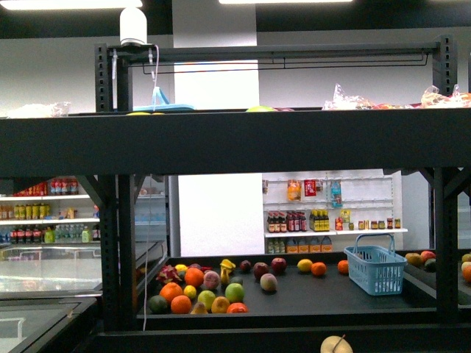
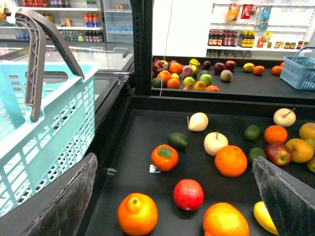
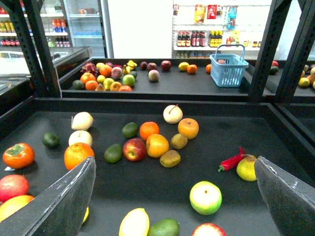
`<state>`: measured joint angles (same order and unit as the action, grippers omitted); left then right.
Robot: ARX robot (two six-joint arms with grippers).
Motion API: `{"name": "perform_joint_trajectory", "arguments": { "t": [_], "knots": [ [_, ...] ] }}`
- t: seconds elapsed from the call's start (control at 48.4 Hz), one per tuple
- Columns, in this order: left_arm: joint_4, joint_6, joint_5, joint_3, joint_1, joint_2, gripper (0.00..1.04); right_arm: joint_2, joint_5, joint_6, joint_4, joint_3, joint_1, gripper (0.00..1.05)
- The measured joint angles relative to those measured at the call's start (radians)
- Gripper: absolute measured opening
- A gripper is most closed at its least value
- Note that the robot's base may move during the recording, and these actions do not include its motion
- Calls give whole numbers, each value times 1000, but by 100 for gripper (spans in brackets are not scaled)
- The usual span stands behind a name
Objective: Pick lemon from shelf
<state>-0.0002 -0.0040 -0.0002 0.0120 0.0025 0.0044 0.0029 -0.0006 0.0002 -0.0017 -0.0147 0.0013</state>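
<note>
Shelf deck (image 1: 316, 296): loose fruit (image 1: 194, 277), blue basket (image 1: 375, 271)

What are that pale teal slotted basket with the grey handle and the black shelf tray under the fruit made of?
The pale teal slotted basket looks like moulded plastic: thin lattice walls, even colour, slight sheen. Its grey handle seems plastic too. The black shelf tray looks like painted metal, matte, judging by its thin folded rim, though that is uncertain.

We see the shelf (image 1: 235, 140) in matt black metal, its decks smooth and dull; at four o'clock, the basket (image 1: 375, 273) is blue plastic.
</note>
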Motion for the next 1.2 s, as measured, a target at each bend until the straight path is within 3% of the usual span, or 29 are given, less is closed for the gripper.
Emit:
{"name": "perform_joint_trajectory", "arguments": {
  "t": [0.165,0.207,0.289,0.372,0.475,0.826,0.847,1.198],
  "knots": [
    [-2,-5,7,1,1,2,97,0,0,0,0,0,0,97],
    [-52,-139,123,35,46,76,97,0,0,0,0,0,0,97],
    [60,-422,284,158,176,330,97,0,0,0,0,0,0,97],
    [156,-642,374,325,285,570,97,0,0,0,0,0,0,97],
    [196,-798,420,454,358,760,97,0,0,0,0,0,0,97],
    [166,-1070,470,919,592,1371,97,0,0,0,0,0,0,97],
    [130,-1118,470,1190,652,1648,97,0,0,0,0,0,0,97],
    [95,-1146,430,1363,620,1799,97,0,0,0,0,0,0,97]
  ]
}}
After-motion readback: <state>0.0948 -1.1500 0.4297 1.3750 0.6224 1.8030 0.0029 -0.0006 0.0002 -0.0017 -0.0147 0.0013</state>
